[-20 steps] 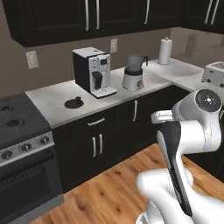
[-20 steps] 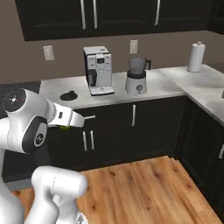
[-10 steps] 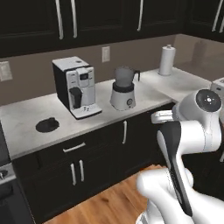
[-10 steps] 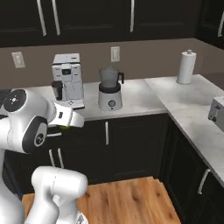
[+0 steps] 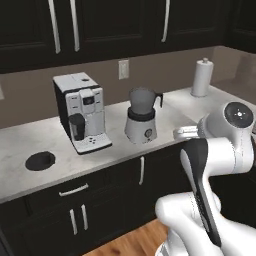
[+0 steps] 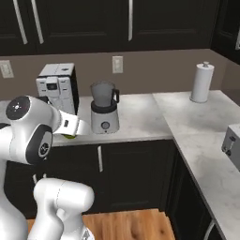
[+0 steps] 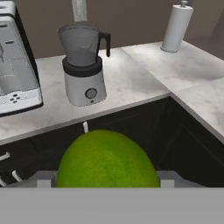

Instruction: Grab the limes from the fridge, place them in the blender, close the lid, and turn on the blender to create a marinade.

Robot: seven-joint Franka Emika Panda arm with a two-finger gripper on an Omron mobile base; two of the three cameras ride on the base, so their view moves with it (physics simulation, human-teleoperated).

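A lime [image 7: 107, 162] sits between my gripper's [image 7: 107, 177] fingers, and the gripper is shut on it. A sliver of the lime [image 6: 69, 136] also shows below the hand in the right base view. The blender [image 5: 141, 122] [image 6: 104, 108] [image 7: 83, 65] stands on the counter ahead of the hand, its dark jar uncovered. The lid [image 5: 40, 160], a flat black disc, lies on the counter left of the coffee machine. My hand hangs in front of the counter edge, short of the blender. The fridge is out of view.
A white coffee machine [image 5: 82, 112] [image 6: 57, 86] stands left of the blender. A paper towel roll [image 5: 201, 77] [image 6: 202, 83] stands at the back right corner. A toaster [image 6: 233, 140] sits on the right counter [image 6: 197, 140]. Dark cabinets run below and above.
The base has driven on, so the whole scene has shifted; the blender and coffee machine are nearer. The lime stays in the gripper.
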